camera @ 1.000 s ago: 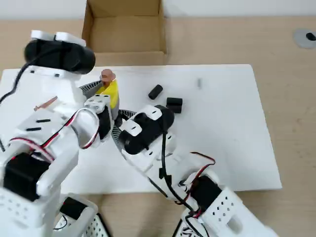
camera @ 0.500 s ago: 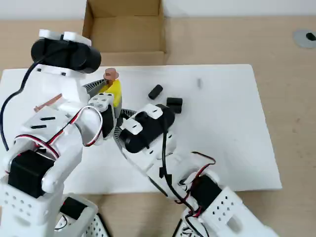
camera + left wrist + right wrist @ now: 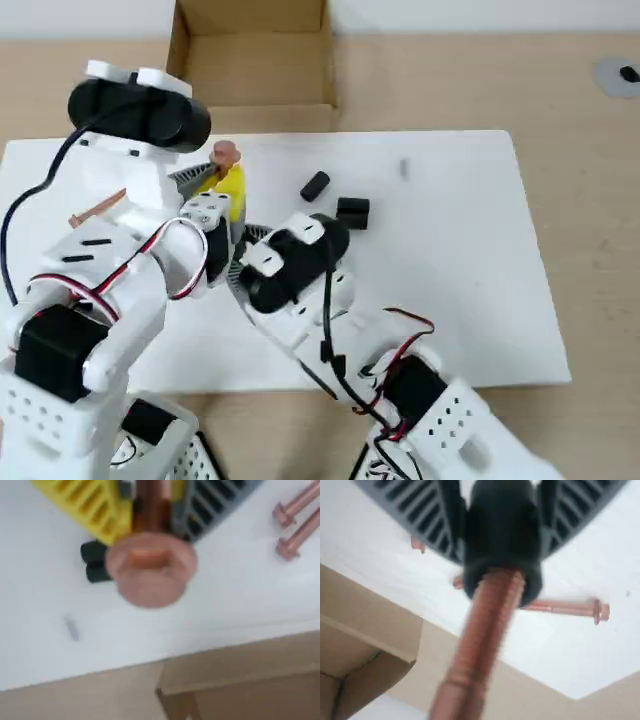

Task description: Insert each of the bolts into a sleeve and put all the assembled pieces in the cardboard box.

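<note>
My left end effector (image 3: 150, 502) is clamped on a copper bolt (image 3: 150, 570). Its yellow finger (image 3: 80, 505) is on one side and its grey finger (image 3: 215, 500) on the other, and the flanged head stands out past the fingertips. My right end effector (image 3: 502, 515) is clamped on a black sleeve (image 3: 502, 555), and a copper shank (image 3: 480, 645) runs out of the sleeve's mouth. The two end effectors sit close together over the white surface (image 3: 470, 260).

Near the right end effector lie three spare sleeves, one (image 3: 315, 185) alone and two side by side (image 3: 353, 211). A loose bolt (image 3: 97, 210) lies out to the side of the left end effector. The cardboard box (image 3: 180, 50) stands beyond it, off the surface's far edge. A small grey mark (image 3: 404, 168) is too small for me to read.
</note>
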Available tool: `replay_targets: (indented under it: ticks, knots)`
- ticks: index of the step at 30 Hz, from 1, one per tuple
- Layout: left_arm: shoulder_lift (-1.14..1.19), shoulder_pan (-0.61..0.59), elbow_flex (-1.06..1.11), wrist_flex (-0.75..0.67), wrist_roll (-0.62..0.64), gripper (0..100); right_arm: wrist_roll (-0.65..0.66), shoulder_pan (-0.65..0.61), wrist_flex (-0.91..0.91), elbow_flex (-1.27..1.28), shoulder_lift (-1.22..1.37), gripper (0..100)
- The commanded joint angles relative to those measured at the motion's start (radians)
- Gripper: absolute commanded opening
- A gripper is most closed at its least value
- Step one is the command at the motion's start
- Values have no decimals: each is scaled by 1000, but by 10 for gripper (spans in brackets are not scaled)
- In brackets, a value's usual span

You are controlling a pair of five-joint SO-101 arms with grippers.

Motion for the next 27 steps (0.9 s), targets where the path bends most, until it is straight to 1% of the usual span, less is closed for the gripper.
replay_targets:
  ticks: [1, 14, 16, 21, 27]
  knots:
    - [-8, -5, -66, 61, -5, 11, -3, 44, -31, -18, -18, 10]
    - [-1, -3, -272, 292, -2, 11, -3, 56, -31, -47, -15, 10]
    - [1, -3, -293, 315, 20, 14, -3, 58, -31, -53, -15, 10]
    - [1, -5, -295, 353, 54, 92, -3, 58, -28, -53, -10, 10]
    - [1, -6, -293, 353, 87, 131, -6, 58, -29, -59, 62, 10]
